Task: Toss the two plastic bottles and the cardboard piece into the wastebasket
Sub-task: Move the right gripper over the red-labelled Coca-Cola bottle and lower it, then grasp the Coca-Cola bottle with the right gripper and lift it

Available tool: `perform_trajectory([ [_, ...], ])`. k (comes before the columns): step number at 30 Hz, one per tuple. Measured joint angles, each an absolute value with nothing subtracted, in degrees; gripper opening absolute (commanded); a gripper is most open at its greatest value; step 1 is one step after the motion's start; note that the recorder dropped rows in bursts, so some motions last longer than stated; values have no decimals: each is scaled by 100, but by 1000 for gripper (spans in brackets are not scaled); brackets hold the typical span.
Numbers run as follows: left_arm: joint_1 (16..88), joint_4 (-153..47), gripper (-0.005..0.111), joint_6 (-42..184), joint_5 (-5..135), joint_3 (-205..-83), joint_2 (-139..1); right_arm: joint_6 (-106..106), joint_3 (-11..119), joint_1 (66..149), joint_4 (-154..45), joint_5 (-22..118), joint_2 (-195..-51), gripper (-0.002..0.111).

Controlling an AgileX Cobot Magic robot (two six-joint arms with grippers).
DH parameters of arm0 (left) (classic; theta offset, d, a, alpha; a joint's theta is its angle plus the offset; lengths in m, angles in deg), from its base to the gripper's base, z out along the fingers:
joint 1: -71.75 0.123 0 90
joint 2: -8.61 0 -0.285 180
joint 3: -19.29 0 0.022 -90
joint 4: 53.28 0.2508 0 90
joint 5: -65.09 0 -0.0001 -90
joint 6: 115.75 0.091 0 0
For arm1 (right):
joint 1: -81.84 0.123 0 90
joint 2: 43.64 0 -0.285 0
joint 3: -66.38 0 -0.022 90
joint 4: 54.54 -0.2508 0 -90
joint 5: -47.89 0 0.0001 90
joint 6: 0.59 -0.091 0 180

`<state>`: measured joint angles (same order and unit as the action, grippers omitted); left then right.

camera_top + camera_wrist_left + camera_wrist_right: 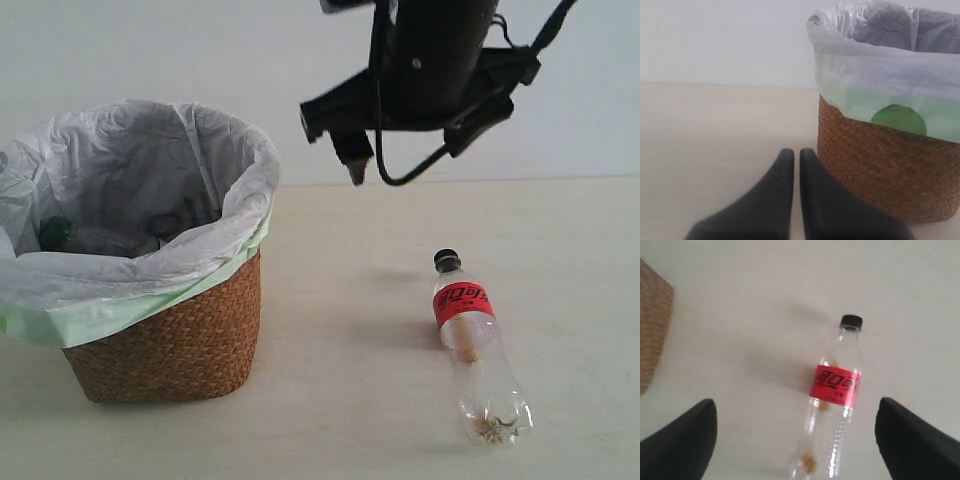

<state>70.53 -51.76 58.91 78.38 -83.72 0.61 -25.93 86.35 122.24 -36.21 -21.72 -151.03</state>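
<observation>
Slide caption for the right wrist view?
Open right hand above the red-label bottle lying on the table, basket nearby.

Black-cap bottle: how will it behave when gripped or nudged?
Probably light: the black-cap bottle looks nearly empty, with only brownish residue near its base. Lying on its side on the smooth table, it will likely roll if nudged sideways. The clear plastic wall may dent or slip under a squeeze.
</observation>
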Motion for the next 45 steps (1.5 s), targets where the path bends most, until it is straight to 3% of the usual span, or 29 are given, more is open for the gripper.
perform_trajectory([
  [11,7053,-5176,4,5891,7838,-8372,61,-2742,6908,11263,-3882,-2037,-15415,75],
  [21,7053,-5176,4,5891,7838,-8372,61,-2507,5732,11028,-4241,-55,-15437,75],
  [32,7053,-5176,4,5891,7838,-8372,61,-2520,5627,11021,-4163,408,-16078,42],
  [37,7053,-5176,4,5891,7838,-8372,61,-2520,5648,11021,-4040,467,-16141,0],
  [45,7053,-5176,4,5891,7838,-8372,61,-2554,5833,11015,-3649,386,-15743,0],
])
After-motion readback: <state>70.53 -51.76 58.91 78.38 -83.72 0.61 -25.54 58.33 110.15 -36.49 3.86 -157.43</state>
